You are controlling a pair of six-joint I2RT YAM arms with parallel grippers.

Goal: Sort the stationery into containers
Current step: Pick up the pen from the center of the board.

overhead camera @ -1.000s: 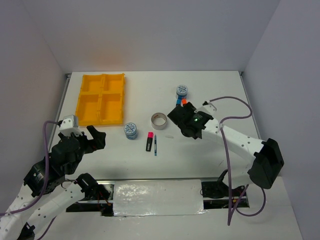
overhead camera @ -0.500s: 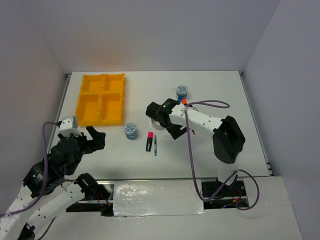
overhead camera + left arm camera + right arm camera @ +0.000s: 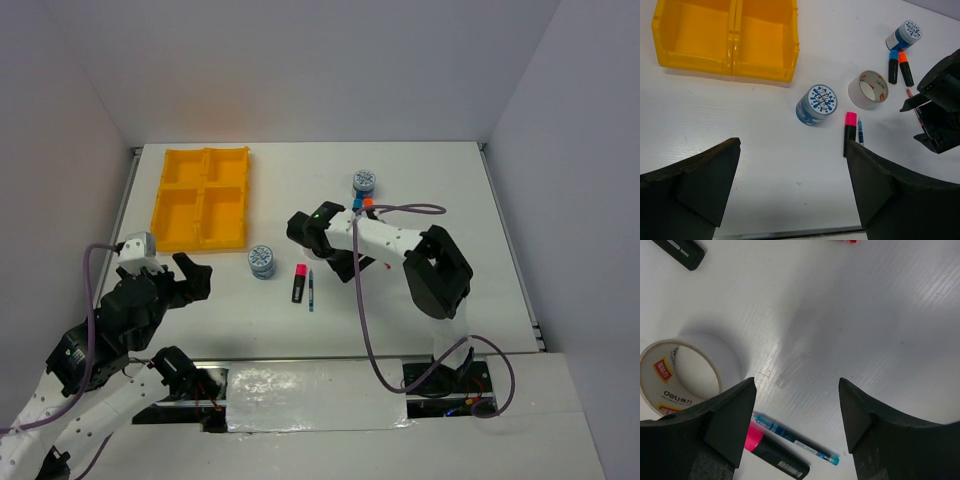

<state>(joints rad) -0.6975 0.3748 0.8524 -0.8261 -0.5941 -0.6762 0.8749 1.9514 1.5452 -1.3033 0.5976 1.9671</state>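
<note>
item: right gripper (image 3: 795, 390). jaws parted a fair way, a small clear strip on the table between them; holding nothing.
just beside one finger: silver-grey tape ring (image 3: 725, 355), lying flat, hole up.
close under the gripper: teal pen (image 3: 795, 440) and pink-capped highlighter (image 3: 849, 132), side by side, almost touching.
further out: one jar with a patterned lid, upright. a second jar (image 3: 904, 35) stands beyond the blue-capped highlighter (image 3: 893, 66) and the orange-capped highlighter (image 3: 905, 69).
far left: yellow tray (image 3: 760, 70), all four compartments bare as far as i can see.
item: left gripper (image 3: 795, 200). jaws at full spread, empty, hanging well back from everything.
handling note, my judgement: the clear strip looks the likely pick. go down so one finger drops on each side of it, then pinch it. keep clear of the pen, which would roll.
</note>
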